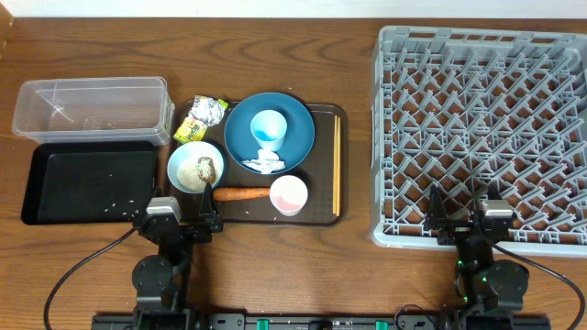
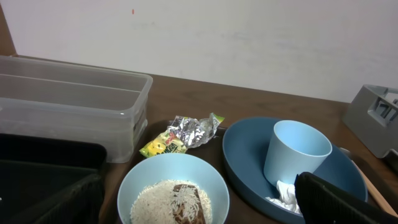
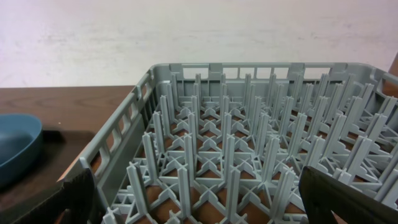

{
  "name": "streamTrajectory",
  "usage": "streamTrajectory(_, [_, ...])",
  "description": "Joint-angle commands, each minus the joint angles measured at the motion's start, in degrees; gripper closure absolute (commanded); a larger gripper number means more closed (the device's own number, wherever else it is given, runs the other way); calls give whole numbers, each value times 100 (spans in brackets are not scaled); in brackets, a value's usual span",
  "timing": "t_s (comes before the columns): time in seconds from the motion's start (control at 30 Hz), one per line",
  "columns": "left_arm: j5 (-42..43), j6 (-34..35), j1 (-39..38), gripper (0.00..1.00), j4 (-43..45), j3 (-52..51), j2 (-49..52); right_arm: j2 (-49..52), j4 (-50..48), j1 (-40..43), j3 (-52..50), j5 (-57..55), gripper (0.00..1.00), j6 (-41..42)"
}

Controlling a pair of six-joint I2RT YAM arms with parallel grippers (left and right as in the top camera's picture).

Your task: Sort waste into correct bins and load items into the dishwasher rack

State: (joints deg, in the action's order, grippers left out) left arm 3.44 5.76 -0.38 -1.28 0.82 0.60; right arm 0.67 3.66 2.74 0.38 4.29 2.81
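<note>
Both tools spread wide, holding nothing. Left tool [image 1: 176, 215] at near-left corner of serving tray [image 1: 321, 216]; right tool [image 1: 461, 218] well right of it, over near edge of rack [image 1: 486, 128]. On serving tray: blue plate [image 1: 298, 137] carrying light-blue cup [image 1: 269, 130] and tissue [image 1: 268, 163]; bowl [image 1: 181, 165] of rice [image 2: 155, 199]; carrot [image 1: 241, 193]; pinkish cup [image 1: 289, 194]; chopsticks [image 1: 336, 165]; wrappers [image 1: 202, 117]. Clear tub [image 1: 92, 110] and black tray [image 1: 92, 183] just left of it.

Table [image 1: 275, 266], tub [image 1: 92, 128], black tray [image 1: 87, 183], brown tray [image 1: 320, 194], rack [image 1: 477, 137]

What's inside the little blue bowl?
The little blue bowl holds white rice with a small brown food lump lying on it. The rice covers the bowl's bottom, so anything underneath can't be seen.
</note>
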Motion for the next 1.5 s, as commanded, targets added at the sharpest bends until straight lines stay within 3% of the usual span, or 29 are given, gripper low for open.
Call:
streamTrajectory(0.0, [-4, -59, 31, 2, -251, -59, -37, -39, 20, -81, -7, 46, 1, 76])
streamTrajectory(1.17, [-2, -52, 31, 2, -254, -46, -37, -35, -2, -81, -2, 68, 1, 256])
streamTrajectory(1.47, [4, 208, 31, 2, -579, 942, 835, 278, 868, -79, 780, 42, 1, 485])
